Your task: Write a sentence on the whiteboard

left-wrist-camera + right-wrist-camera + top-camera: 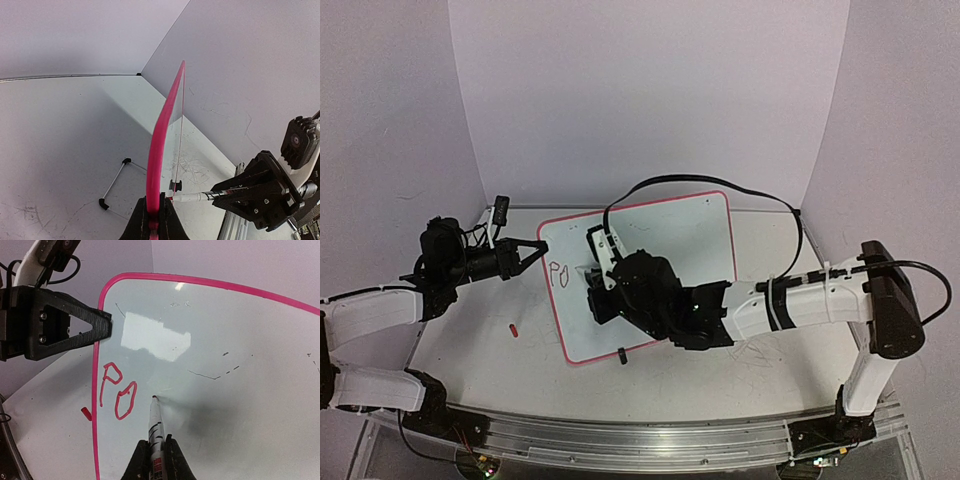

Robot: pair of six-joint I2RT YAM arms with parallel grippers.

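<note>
The whiteboard [695,235], glossy white with a pink rim, stands tilted on the table. My left gripper [535,247] is shut on its left rim [159,150], which runs edge-on between the jaws [154,220]. Red letters "PO" [117,390], the start of the sentence, sit near that left edge [558,273]. My right gripper [156,460] is shut on a white marker [155,422]. Its red tip meets the board just right of the "O". The top view shows the right gripper [595,275] over the board's left half.
A red marker cap [512,327] lies on the table left of the board. A black clip foot [623,354] holds the board's lower edge. A wire stand with black ends [112,187] rests behind the board. White backdrop walls enclose the table.
</note>
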